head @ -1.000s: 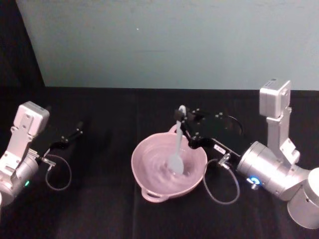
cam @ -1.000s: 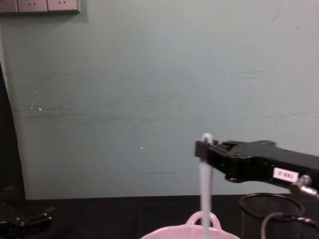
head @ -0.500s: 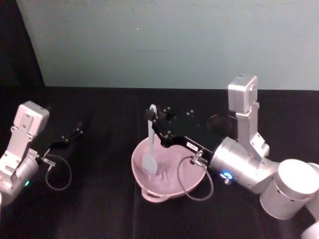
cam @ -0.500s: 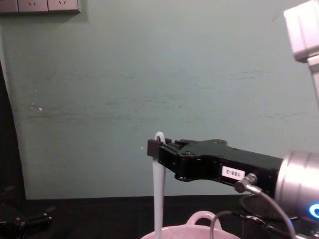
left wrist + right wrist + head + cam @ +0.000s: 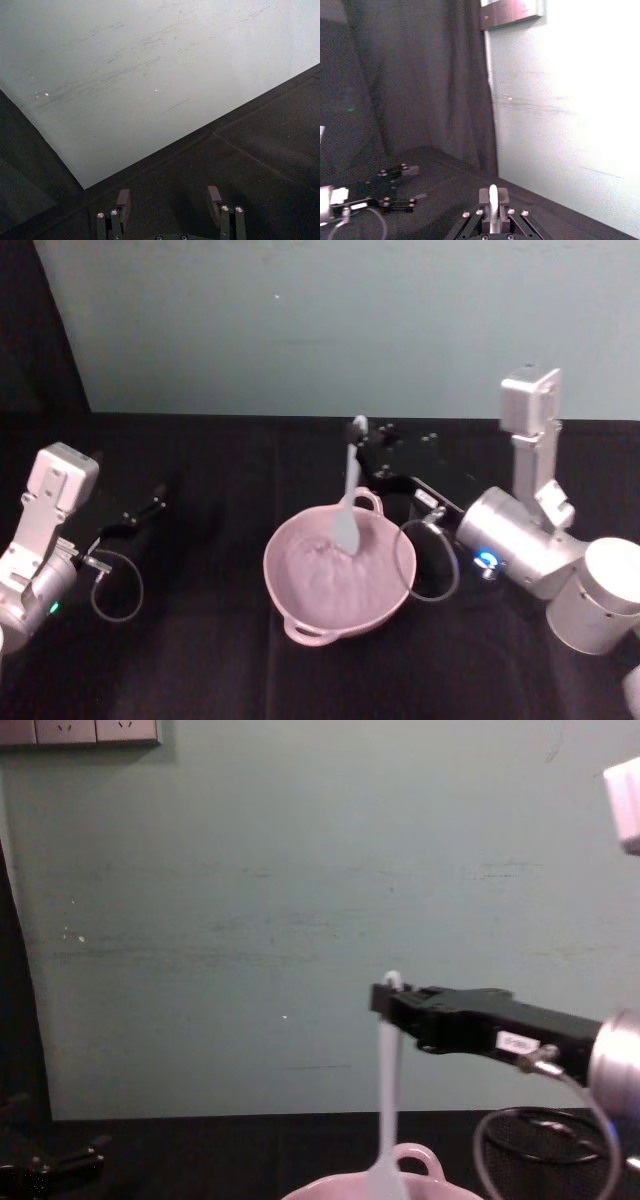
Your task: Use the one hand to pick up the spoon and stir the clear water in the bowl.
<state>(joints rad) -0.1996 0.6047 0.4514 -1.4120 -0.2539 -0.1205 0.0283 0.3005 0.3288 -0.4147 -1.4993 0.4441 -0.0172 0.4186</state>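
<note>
The pale pink bowl [image 5: 338, 580] sits on the black table in front of me, its arched loop handle [image 5: 417, 1158] at the far rim. My right gripper [image 5: 358, 437] is shut on the top of the white spoon [image 5: 349, 502], which hangs upright with its flat head [image 5: 346, 531] dipping into the bowl's far side. In the chest view the spoon [image 5: 386, 1090] drops from the right gripper [image 5: 386, 1000] into the bowl's rim [image 5: 330, 1188]. The right wrist view shows the spoon's loop end [image 5: 492, 207] clamped between the jaws. My left gripper [image 5: 150, 508] is parked open at the left, fingers [image 5: 123, 200] apart.
A black wire-mesh cup [image 5: 560, 1145] stands right of the bowl, behind the right arm's grey cable [image 5: 430, 560]. A pale green wall [image 5: 330, 320] closes the back of the table. The left arm's cable loop [image 5: 115, 585] lies on the cloth at the left.
The right gripper has carried the spoon back toward the bowl's far side. The left arm has stayed still.
</note>
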